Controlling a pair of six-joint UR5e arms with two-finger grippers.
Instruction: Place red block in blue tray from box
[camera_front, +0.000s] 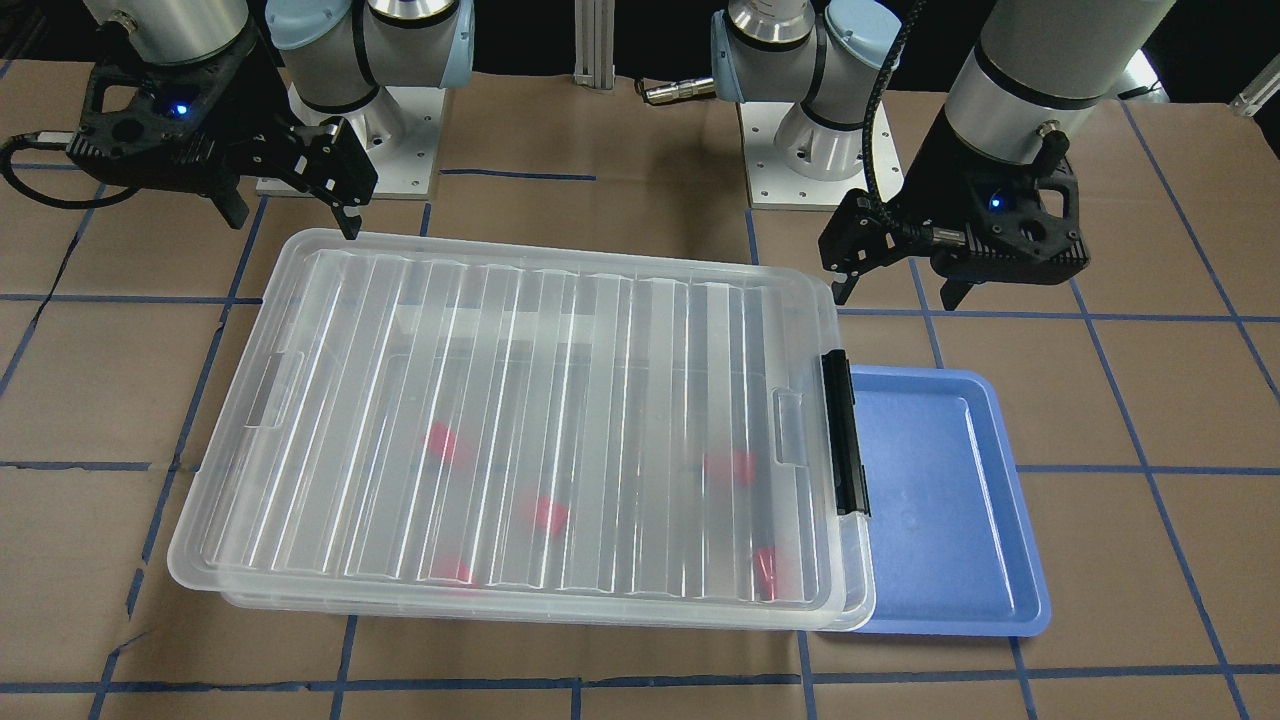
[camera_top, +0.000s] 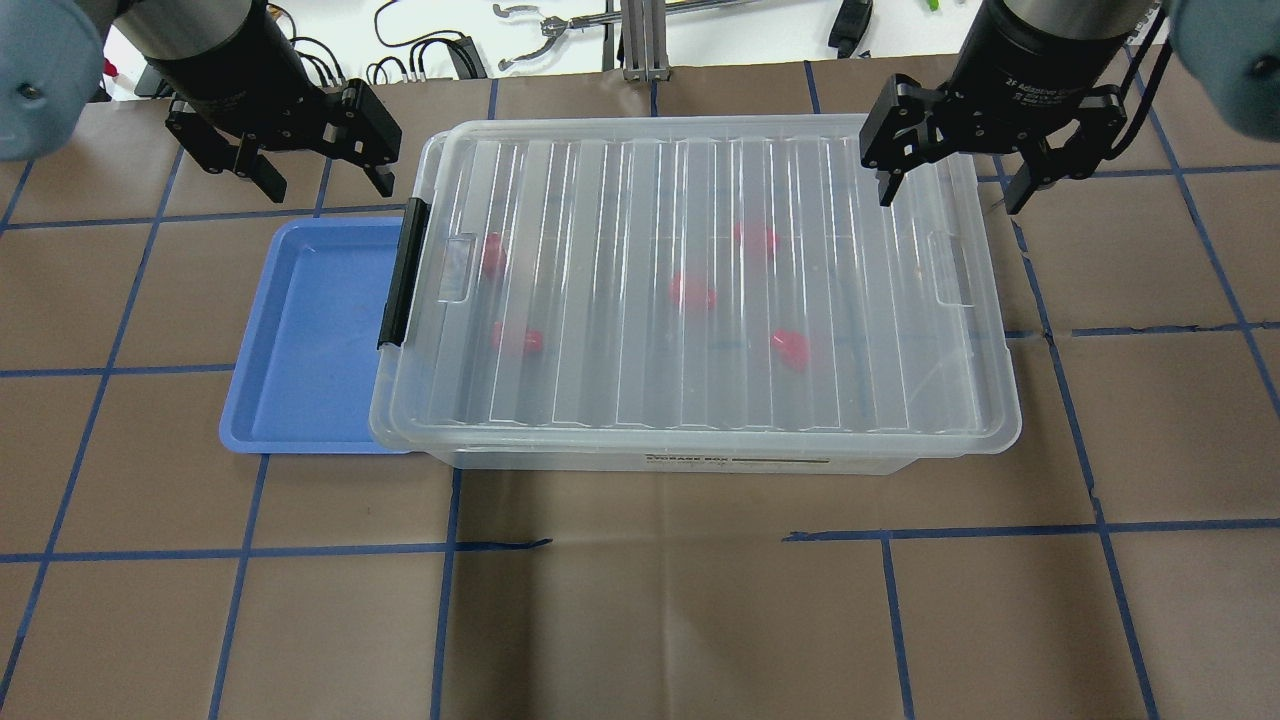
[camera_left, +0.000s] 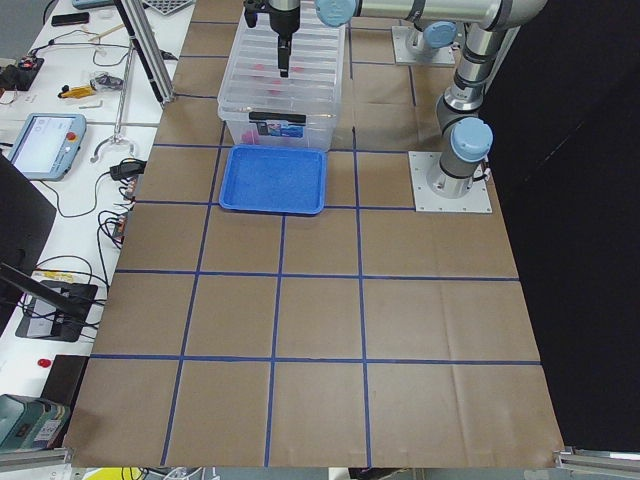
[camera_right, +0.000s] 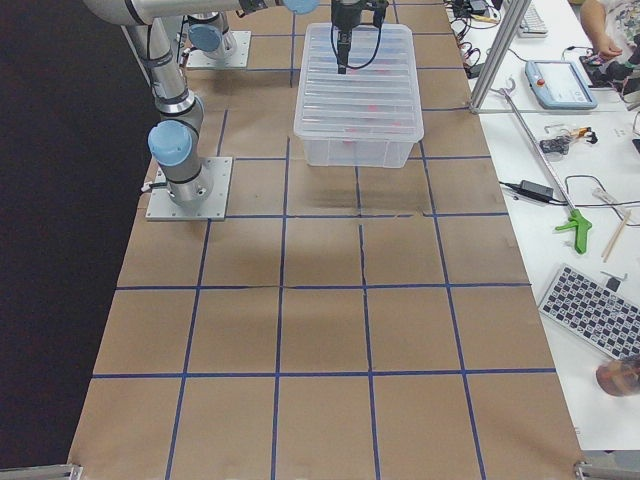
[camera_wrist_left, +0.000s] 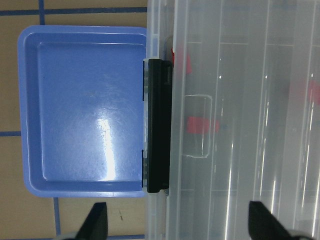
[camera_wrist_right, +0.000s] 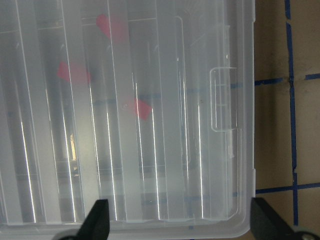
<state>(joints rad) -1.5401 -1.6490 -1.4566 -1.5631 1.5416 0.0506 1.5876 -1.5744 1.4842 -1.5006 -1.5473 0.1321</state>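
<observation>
The box (camera_top: 700, 290) is a clear bin with its ribbed lid shut and a black latch (camera_top: 402, 270) on its short side. Several red blocks, such as one red block (camera_top: 692, 292), show blurred through the lid. The blue tray (camera_top: 310, 330) lies empty next to the latch side, its edge under the lid's overhang; it also shows in the left wrist view (camera_wrist_left: 90, 105). My left gripper (camera_top: 325, 185) is open and empty, high above the latch end of the box. My right gripper (camera_top: 950, 198) is open and empty high above the box's other end.
The table is covered in brown paper with a blue tape grid. The two arm bases (camera_front: 350, 130) (camera_front: 815, 150) stand behind the box. Benches with a tablet (camera_left: 45, 140) and tools run along the table's far side.
</observation>
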